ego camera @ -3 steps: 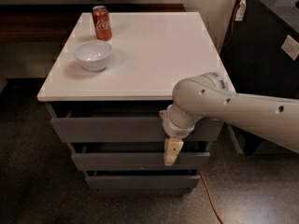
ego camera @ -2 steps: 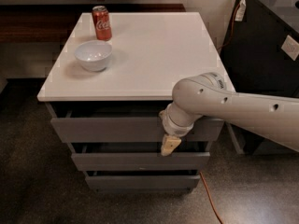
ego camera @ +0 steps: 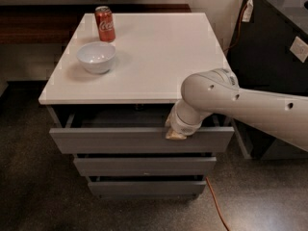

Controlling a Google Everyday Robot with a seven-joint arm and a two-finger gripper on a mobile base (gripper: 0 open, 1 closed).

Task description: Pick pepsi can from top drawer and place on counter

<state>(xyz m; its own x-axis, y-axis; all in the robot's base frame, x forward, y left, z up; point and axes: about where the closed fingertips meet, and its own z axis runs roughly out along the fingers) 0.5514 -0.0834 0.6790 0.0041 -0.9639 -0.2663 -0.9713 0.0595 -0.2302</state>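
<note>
A grey cabinet with three drawers is seen under a white glossy desk [ego camera: 159,57]. The top drawer [ego camera: 120,139] stands a little out toward the near side, so that a dark gap is left between its front and the near edge of the desk. The pincer [ego camera: 175,134] is placed at the upper edge of this drawer front, right of the middle, and its tan tip is touching or just over the edge. Whether the pincer is clenched or released cannot be told, because it is covered from above by the thick light-grey wrist. The arm [ego camera: 240,105] is stretched in from the right side of the scene and passes in front of the near right corner of the desk. The inside of the top drawer is dark and mostly hidden under the desk, so the place of the pepsi can cannot be told. On the far left part of the desk a red Coca-Cola can [ego camera: 105,24] is standing upright, and a white bowl [ego camera: 96,57] is set just near of it, apart from it. An orange cable [ego camera: 216,207] is lying on the dark floor to the right of the lowest drawer [ego camera: 144,186].
</note>
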